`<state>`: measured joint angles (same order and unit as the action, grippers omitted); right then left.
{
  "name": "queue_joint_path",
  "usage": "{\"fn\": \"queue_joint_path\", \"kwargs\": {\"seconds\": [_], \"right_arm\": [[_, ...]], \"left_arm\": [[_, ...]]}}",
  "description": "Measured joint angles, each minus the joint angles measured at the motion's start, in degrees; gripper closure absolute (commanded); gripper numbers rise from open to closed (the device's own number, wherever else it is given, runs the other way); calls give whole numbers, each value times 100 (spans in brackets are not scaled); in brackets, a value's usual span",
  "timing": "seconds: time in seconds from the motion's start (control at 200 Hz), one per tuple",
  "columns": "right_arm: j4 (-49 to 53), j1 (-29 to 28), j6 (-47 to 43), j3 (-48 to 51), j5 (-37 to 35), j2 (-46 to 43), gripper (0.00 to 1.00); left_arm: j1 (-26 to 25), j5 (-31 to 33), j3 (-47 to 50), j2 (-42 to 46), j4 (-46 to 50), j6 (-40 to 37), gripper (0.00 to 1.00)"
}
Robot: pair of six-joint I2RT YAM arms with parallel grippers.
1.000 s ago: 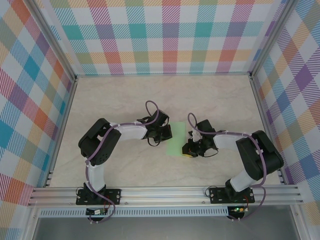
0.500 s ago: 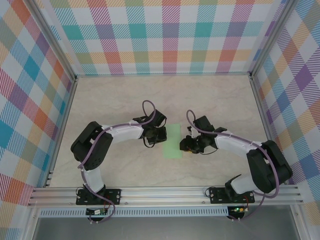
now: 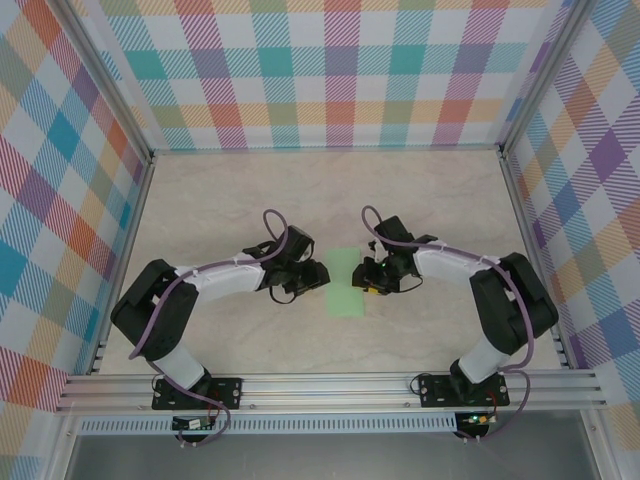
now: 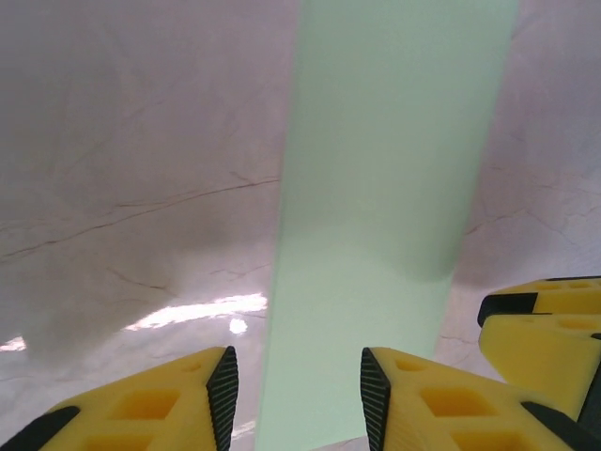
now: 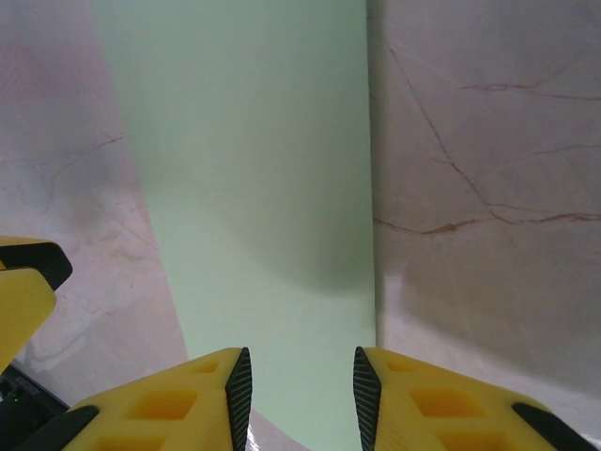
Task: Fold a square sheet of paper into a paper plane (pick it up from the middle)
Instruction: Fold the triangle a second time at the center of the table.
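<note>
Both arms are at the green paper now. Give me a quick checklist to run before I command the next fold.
1. Paper flat on the table: ok, a narrow strip lying between the two arms.
2. Left gripper open, nothing clamped: ok.
3. Right gripper open, nothing clamped: ok.
4. Grippers at opposite long edges of the paper, apart from each other: ok.
5. Paper edges lined up and crease pressed sharp: cannot tell.
6. Fingertips clear of the paper surface: cannot tell.
</note>
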<state>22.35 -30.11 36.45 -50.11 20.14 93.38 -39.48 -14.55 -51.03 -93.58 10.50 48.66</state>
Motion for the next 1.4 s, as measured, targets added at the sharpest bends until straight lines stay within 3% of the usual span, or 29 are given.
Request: {"fn": "queue_joint_path", "kwargs": {"seconds": [0.68, 1.045, 1.4], "right_arm": [[-2, 7, 42, -111, 31, 452, 65], [-61, 20, 76, -35, 2, 424, 69], [258, 20, 13, -378, -90, 138, 65]], "left_arm": [[66, -372, 44, -234, -367, 151, 55], [68, -476, 42, -302, -494, 173, 52], [68, -492, 42, -343, -485, 195, 52]]}}
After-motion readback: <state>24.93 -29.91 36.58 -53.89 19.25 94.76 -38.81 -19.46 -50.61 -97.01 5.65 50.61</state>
